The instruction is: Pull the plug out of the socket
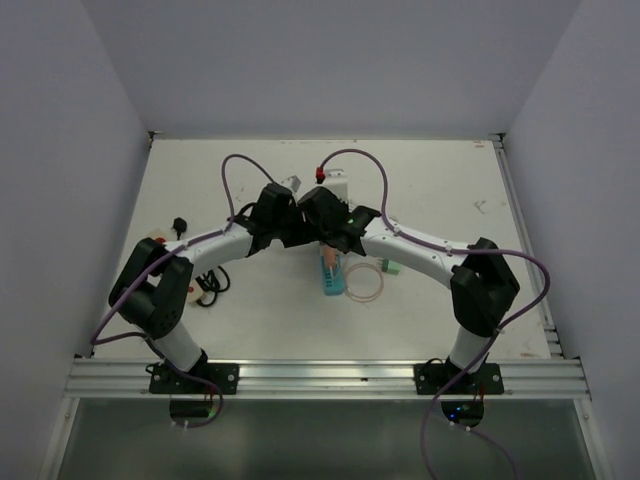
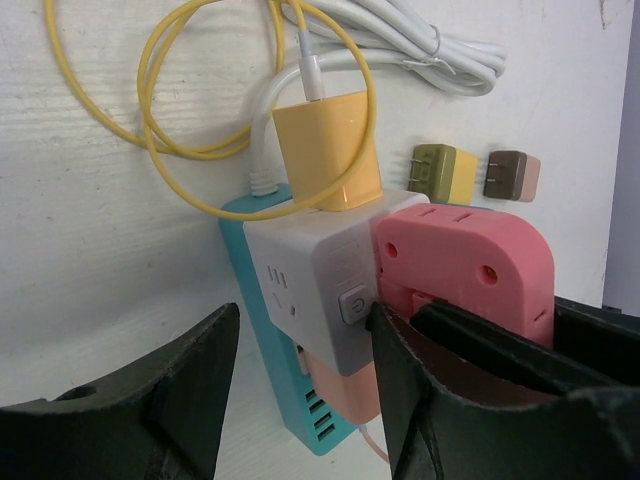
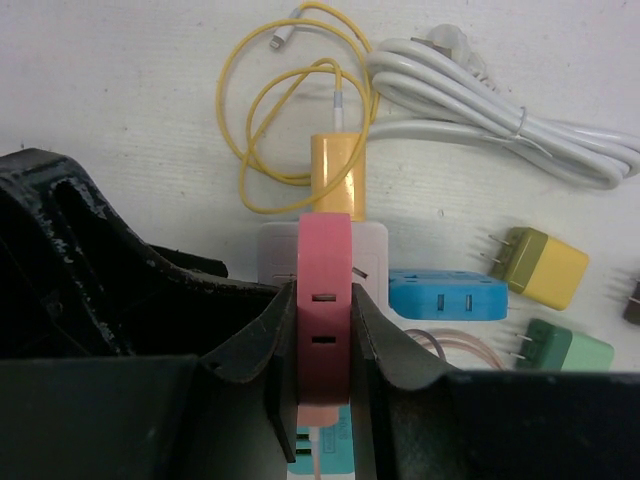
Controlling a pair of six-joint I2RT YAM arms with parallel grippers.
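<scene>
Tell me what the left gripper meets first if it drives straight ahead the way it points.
Likely the white socket block, sitting between the left gripper's open jaws; the yellow charger sits beyond it. Depth is unclear from the wrist view.

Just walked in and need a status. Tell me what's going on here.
The right tool is shut on the pink plug, gripping its flat sides. The left tool stands open around the white socket. The pink plug is not yet pulled off, and a yellow charger is plugged in too.
</scene>
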